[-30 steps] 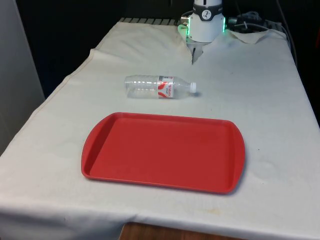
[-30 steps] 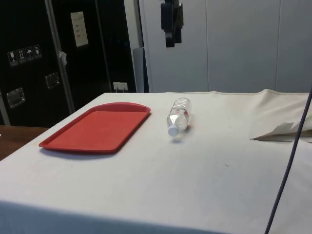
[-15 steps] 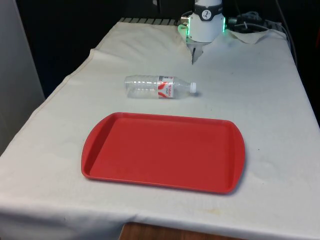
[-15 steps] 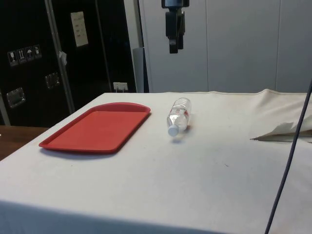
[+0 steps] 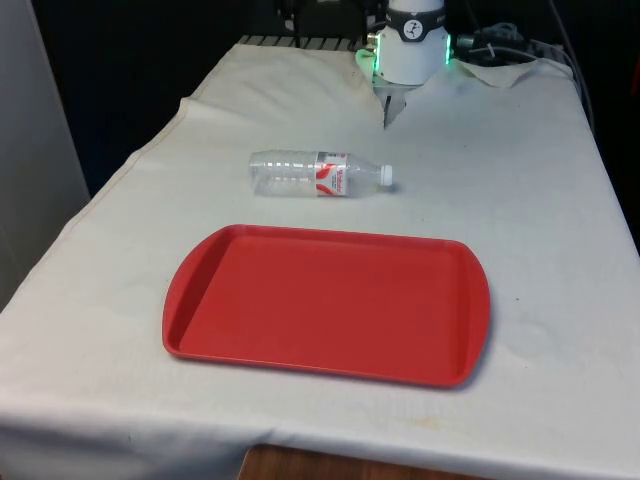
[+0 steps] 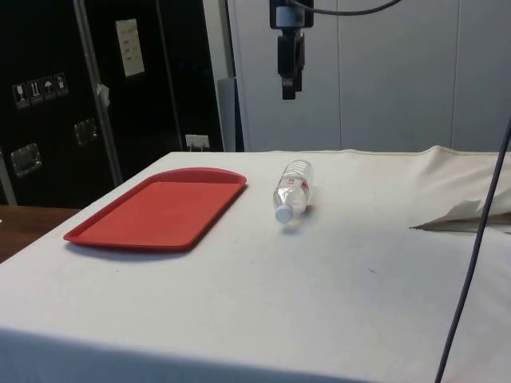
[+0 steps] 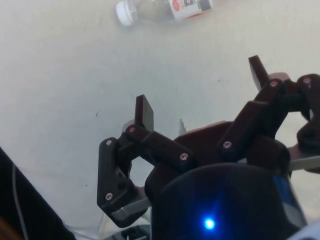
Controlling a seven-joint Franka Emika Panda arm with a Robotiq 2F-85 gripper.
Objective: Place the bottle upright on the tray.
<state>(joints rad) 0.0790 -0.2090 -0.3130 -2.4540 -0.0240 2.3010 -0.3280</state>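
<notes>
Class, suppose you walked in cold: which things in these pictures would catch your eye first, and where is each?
First, the flat red plastic tray on the white cloth, bare of any load. Just beyond it, apart from its rim, the clear plastic water bottle lies on its side, white cap towards the front view's right. The black two-finger tool hangs open, high above the bottle.

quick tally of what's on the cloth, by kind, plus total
Clear plastic bottle with white cap and red-and-white label, lying on its side: 1
Red rectangular plastic tray, nothing on it: 1
Total: 2
</notes>
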